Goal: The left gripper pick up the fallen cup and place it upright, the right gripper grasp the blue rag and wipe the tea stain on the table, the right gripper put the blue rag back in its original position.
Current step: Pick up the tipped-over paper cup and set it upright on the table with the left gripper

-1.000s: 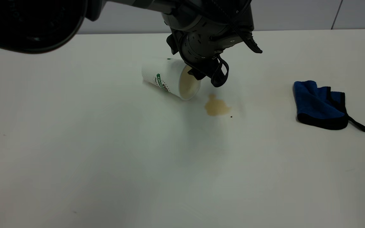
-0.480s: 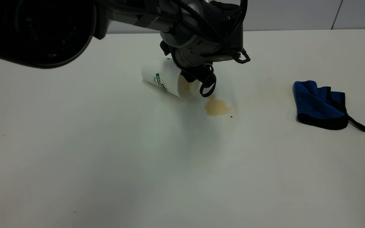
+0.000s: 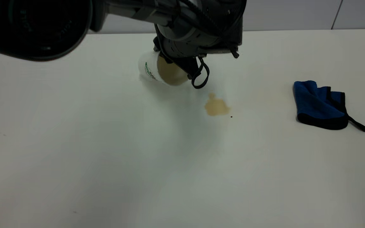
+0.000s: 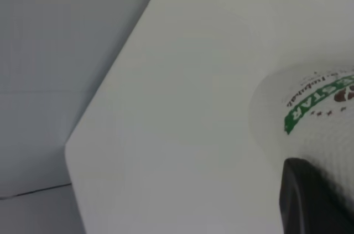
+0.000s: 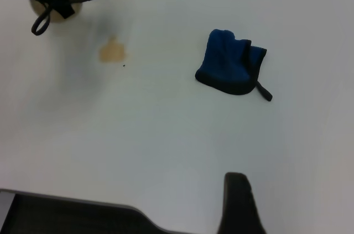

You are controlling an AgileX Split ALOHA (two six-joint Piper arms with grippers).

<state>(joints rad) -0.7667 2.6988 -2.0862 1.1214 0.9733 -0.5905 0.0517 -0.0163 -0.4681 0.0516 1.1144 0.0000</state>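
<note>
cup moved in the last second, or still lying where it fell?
Yes. The cup has tipped up in the left tool, its mouth now facing the exterior camera, and has shifted away from the tea stain, which stayed put.

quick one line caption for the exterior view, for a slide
Left gripper tilts the cup up off the white table, its mouth facing the camera; tea stain and blue rag lie untouched.

One cup [image 3: 157,68] (tilted, apparently), one rag [image 3: 320,104].
</note>
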